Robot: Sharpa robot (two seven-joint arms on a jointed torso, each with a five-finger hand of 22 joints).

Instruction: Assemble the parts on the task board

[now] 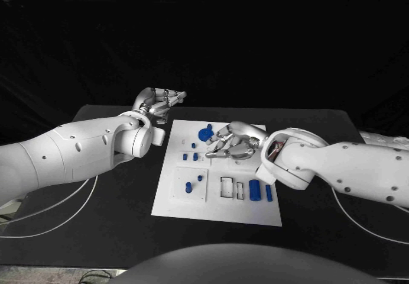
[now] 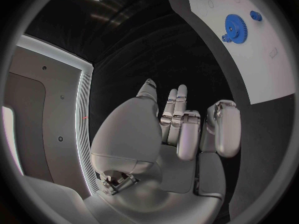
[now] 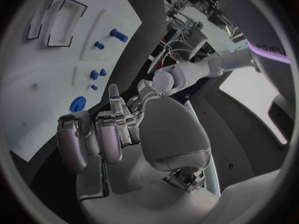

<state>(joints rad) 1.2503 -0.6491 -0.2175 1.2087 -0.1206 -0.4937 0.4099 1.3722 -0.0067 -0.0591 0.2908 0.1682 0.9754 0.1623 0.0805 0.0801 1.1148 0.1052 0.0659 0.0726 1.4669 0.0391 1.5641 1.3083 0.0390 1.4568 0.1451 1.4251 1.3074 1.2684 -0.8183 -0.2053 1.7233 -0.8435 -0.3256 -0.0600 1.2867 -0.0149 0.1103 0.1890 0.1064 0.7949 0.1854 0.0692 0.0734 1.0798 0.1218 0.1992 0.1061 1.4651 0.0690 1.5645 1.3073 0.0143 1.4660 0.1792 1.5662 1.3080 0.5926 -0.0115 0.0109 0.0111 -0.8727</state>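
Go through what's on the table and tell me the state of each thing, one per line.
Task board: flat on the black table.
Blue gear: on the board's far end, untouched.
Two blue cylinders: lying on the board's near right.
Left hand: off the board, holding nothing.
Right hand: over the board, fingers curled, holding nothing.

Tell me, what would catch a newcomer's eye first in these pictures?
Probably the white task board lying in the middle of the black table, dotted with small blue parts, among them a blue gear near its far edge. Next, the two silver hands: the right robot hand hovers over the board beside that gear, holding nothing, while the left robot hand waits off the board's far left corner, fingers empty.
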